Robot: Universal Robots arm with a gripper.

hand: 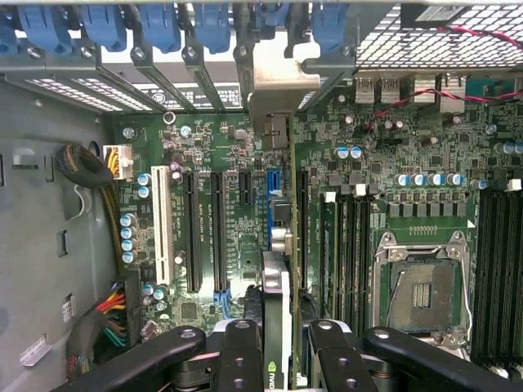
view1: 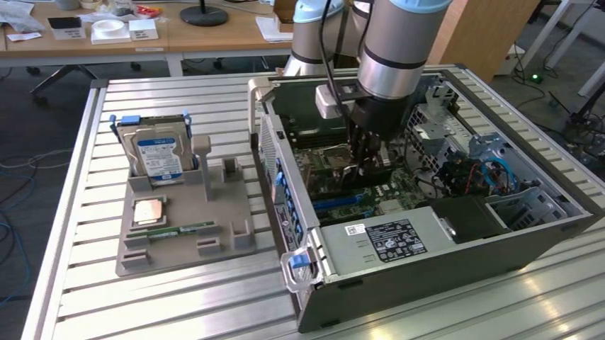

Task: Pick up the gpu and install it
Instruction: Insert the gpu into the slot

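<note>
Gpu edge-on, thin, green, silver-bracketed

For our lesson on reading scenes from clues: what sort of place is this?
Probably a robotics lab or workshop: a robot arm holds a gpu inside an open computer case on a slatted metal table, with cluttered office desks behind.

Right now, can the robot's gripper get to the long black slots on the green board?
Probably yes. The gripper, shut on the gpu, hangs inside the open case above the slots, and nothing seems to lie between.
</note>
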